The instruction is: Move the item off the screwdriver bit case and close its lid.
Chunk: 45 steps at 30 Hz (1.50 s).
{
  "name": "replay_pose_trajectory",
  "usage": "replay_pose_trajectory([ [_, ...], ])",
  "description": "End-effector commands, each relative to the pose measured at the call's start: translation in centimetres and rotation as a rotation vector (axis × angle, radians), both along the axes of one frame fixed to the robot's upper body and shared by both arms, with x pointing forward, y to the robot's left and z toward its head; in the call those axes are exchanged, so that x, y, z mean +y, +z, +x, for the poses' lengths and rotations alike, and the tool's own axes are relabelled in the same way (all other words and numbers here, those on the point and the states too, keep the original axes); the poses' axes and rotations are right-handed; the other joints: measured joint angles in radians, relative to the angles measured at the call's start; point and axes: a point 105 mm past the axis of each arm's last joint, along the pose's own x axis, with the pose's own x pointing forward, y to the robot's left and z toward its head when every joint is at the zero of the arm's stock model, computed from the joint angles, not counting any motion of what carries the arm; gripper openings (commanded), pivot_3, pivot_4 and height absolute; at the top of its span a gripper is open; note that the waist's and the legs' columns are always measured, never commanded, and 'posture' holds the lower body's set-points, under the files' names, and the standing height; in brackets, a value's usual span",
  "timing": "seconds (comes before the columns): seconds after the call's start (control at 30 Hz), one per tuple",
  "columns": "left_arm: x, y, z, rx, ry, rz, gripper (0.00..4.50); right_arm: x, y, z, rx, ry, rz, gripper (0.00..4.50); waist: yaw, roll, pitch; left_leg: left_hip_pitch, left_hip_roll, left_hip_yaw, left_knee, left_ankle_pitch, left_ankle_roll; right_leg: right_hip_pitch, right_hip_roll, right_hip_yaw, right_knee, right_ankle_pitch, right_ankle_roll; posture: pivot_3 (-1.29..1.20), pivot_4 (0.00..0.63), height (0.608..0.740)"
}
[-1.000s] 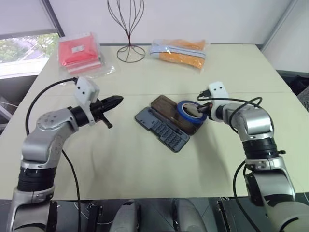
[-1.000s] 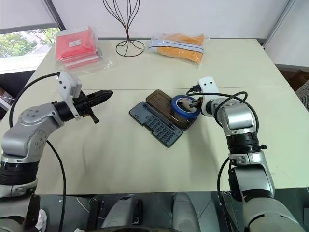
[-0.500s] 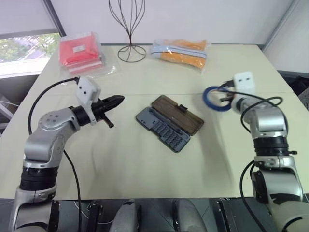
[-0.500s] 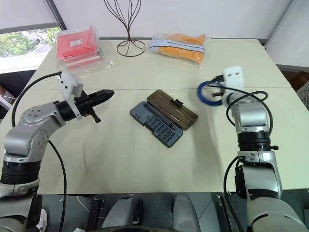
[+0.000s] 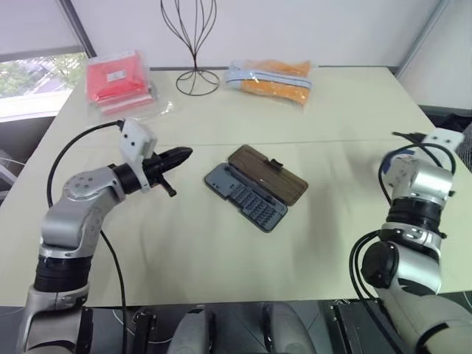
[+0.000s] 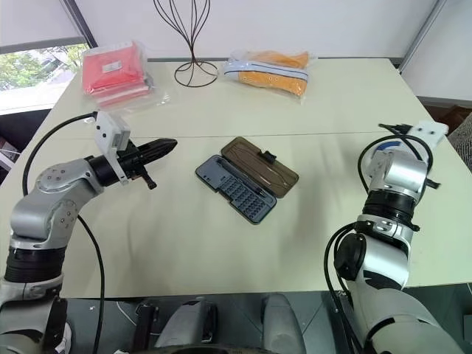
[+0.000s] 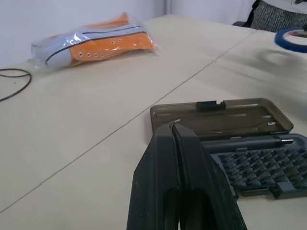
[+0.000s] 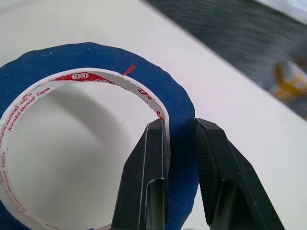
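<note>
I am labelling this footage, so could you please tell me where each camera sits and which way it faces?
Left and right eye views: on the head, looking forward and down at the beige table; both arms show.
Left wrist view: on the left wrist, looking along the shut left gripper at the open grey-blue plastic bit case.
Right wrist view: on the right wrist, looking along the right gripper clamped on the blue tape ring.
Shared: eye and left wrist views show the case and the bagged orange shoe.
</note>
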Motion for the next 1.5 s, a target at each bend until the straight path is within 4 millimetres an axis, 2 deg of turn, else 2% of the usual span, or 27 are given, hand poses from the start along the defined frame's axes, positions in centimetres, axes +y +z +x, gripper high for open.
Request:
replay_pose_trajectory([
  [0.03, -0.5, 0.9, -0.5, -0.044, -0.013, 0.005, 0.0, -0.9, 2.2, -0.8, -0.082, -0.069, -0.043, 0.3, -0.003, 0.0, 0.0, 0.0, 0.0, 0.0, 0.0, 0.0, 0.0, 0.0, 0.0, 0.0, 0.0, 0.0, 0.0, 0.0, 0.15, 0.74],
  [0.13, -0.4, 0.8, -0.6, -0.043, -0.01, 0.006, 0.0, -0.7, 2.1, -0.9, -0.074, -0.077, -0.038, 0.3, -0.006, 0.001, -0.001, 0.001, 0.001, 0.0, 0.0, 0.0, 0.0, 0.0, 0.0, 0.0, 0.001, 0.0, 0.0, 0.0, 0.15, 0.74],
  [0.17, -0.4, 0.8, -0.6, -0.042, -0.01, 0.007, 0.0, -0.7, 2.0, -1.1, -0.071, -0.083, -0.037, 1.39, -0.006, 0.001, -0.001, 0.001, 0.001, 0.0, 0.0, 0.0, 0.0, 0.0, 0.0, 0.0, 0.001, 0.0, 0.0, 0.0, 0.15, 0.74],
  [0.23, -0.4, 0.8, -0.6, -0.042, -0.01, 0.007, 0.0, -0.6, 1.9, -1.2, -0.078, -0.092, -0.031, 2.12, -0.005, 0.001, -0.001, 0.001, 0.001, 0.0, 0.0, 0.0, 0.0, 0.0, 0.0, 0.0, 0.001, 0.0, 0.0, 0.0, 0.15, 0.74],
  [0.37, -0.5, 0.9, -0.5, -0.041, -0.014, 0.01, 0.0, -0.6, 1.8, -1.5, -0.078, -0.097, -0.028, 4.22, -0.003, 0.001, -0.001, 0.001, 0.001, 0.0, 0.0, 0.0, 0.0, 0.0, 0.0, 0.0, 0.001, 0.0, 0.0, 0.0, 0.15, 0.74],
  [0.4, -0.5, 0.9, -0.5, -0.041, -0.015, 0.01, 0.0, -0.6, 1.8, -1.5, -0.077, -0.096, -0.028, 4.46, -0.002, 0.001, -0.001, 0.001, 0.0, 0.0, 0.0, 0.0, 0.0, 0.0, 0.0, 0.0, 0.001, 0.0, 0.0, 0.0, 0.15, 0.74],
  [0.5, -0.5, 1.0, -0.5, -0.04, -0.015, 0.01, 0.0, -0.2, 2.7, -0.7, -0.118, -0.01, -0.073, 4.46, -0.002, 0.001, -0.001, 0.001, 0.0, 0.0, 0.0, 0.0, 0.0, 0.0, 0.0, 0.0, 0.0, 0.0, 0.0, 0.0, 0.15, 0.74],
  [0.57, -0.4, 1.0, -0.4, -0.039, -0.016, 0.011, 0.0, 1.7, 4.0, 1.7, -0.184, 0.2, -0.106, 4.46, -0.003, 0.001, -0.001, 0.001, 0.0, 0.0, 0.0, 0.0, 0.0, 0.0, 0.0, 0.0, 0.0, 0.0, 0.0, 0.0, 0.15, 0.74],
  [0.67, -0.4, 1.0, -0.4, -0.037, -0.016, 0.012, 0.0, 6.7, 5.3, 5.0, -0.246, 0.579, -0.107, 4.46, -0.017, 0.002, -0.001, 0.001, 0.0, 0.0, 0.0, 0.0, 0.0, 0.0, 0.001, 0.001, 0.001, 0.0, 0.0, 0.0, 0.15, 0.74],
  [0.73, -0.4, 0.9, -0.4, -0.035, -0.017, 0.011, 0.0, 10.4, 5.9, 6.0, -0.285, 0.829, -0.082, 4.46, -0.026, 0.002, -0.001, 0.001, 0.001, 0.0, 0.0, 0.0, 0.0, 0.0, 0.002, 0.001, 0.001, 0.0, 0.0, 0.0, 0.15, 0.74],
  [0.8, -0.4, 0.9, -0.4, -0.032, -0.018, 0.012, 0.0, 13.4, 6.2, 6.2, -0.284, 1.039, -0.072, 4.46, -0.026, 0.002, -0.001, 0.001, 0.001, -0.001, -0.001, 0.0, 0.0, 0.0, 0.002, 0.0, 0.001, 0.0, 0.0, 0.0, 0.15, 0.74],
  [0.93, -0.4, 0.8, -0.3, -0.032, -0.017, 0.011, 0.0, 18.0, 4.8, 5.4, -0.182, 1.368, 0.079, 4.46, -0.019, 0.001, -0.001, 0.001, 0.001, -0.002, 0.0, 0.0, 0.0, 0.0, 0.002, 0.0, 0.001, 0.0, 0.0, 0.0, 0.15, 0.74],
  [1.0, -0.4, 0.8, -0.4, -0.034, -0.016, 0.009, 0.0, 18.9, 4.0, 4.7, -0.103, 1.454, 0.117, 4.46, -0.011, 0.001, -0.001, 0.001, 0.001, -0.002, 0.0, 0.0, 0.001, 0.0, 0.001, 0.0, 0.001, 0.0, 0.0, 0.0, 0.15, 0.74],
  [1.3, -0.5, 0.6, -0.7, -0.031, -0.011, 0.007, 0.0, 20.8, 1.5, 1.9, 0.092, 1.612, 0.234, 4.46, 0.002, 0.001, -0.001, 0.001, 0.001, -0.002, 0.0, -0.003, 0.005, 0.0, 0.001, 0.0, 0.0, 0.0, 0.0, 0.0, 0.15, 0.74],
  [1.5, -0.6, 0.4, -0.9, -0.025, -0.01, 0.004, 0.0, 21.1, -1.0, 1.3, 0.16, 1.603, 0.257, 4.46, 0.002, 0.001, 0.0, 0.001, 0.001, -0.002, 0.0, -0.003, 0.005, 0.0, 0.001, 0.0, 0.0, 0.0, 0.0, 0.0, 0.15, 0.74],
])
